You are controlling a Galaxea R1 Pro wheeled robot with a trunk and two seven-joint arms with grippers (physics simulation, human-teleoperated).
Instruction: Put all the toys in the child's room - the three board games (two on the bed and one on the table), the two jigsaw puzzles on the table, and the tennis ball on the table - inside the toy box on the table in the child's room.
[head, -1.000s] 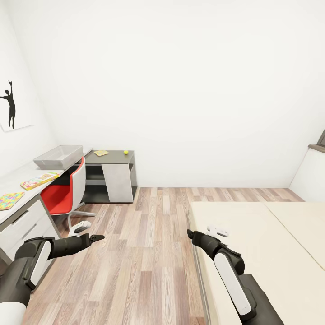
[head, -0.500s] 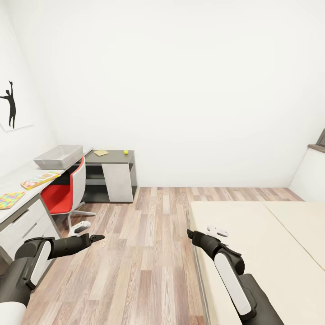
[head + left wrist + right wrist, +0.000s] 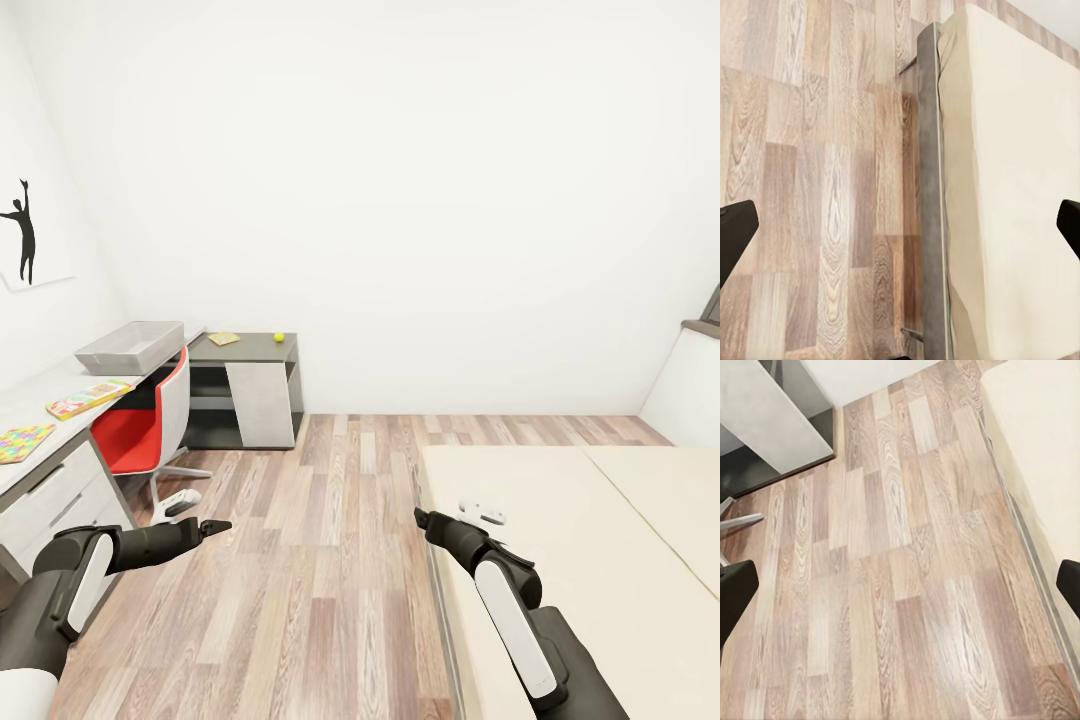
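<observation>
A white-walled room with a wood plank floor [image 3: 330,560]. Along the left wall runs the long pale grey surface [image 3: 40,400] with white drawers beneath; a lower dark grey cabinet [image 3: 250,390] stands at its far end in the corner. A red and white swivel chair [image 3: 145,425] sits pushed up to the surface. A framed black silhouette picture [image 3: 25,235] hangs on the left wall. On the right, the wide cream bed [image 3: 590,560] reaches toward the far wall, with a seam running along it.

The toy box [image 3: 130,347], a shallow light grey tray with flared sides, rests at the far end of the surface. Nearer lies a long red, yellow and green board game [image 3: 88,399], and nearer again, at the left edge of the head view, a jigsaw puzzle [image 3: 22,443] in bright interlocking colours. On the dark cabinet lie a small yellowish flat box [image 3: 224,339] and, well apart from it, the tennis ball [image 3: 279,338].

The left claw [image 3: 215,525] hangs over bare floor just in front of the chair base, the right claw [image 3: 420,518] at the bed's left edge. Both wrist views show the fingertips spread wide at the frame edges with nothing between them: released. A broad strip of floor lies open between surface and bed.
</observation>
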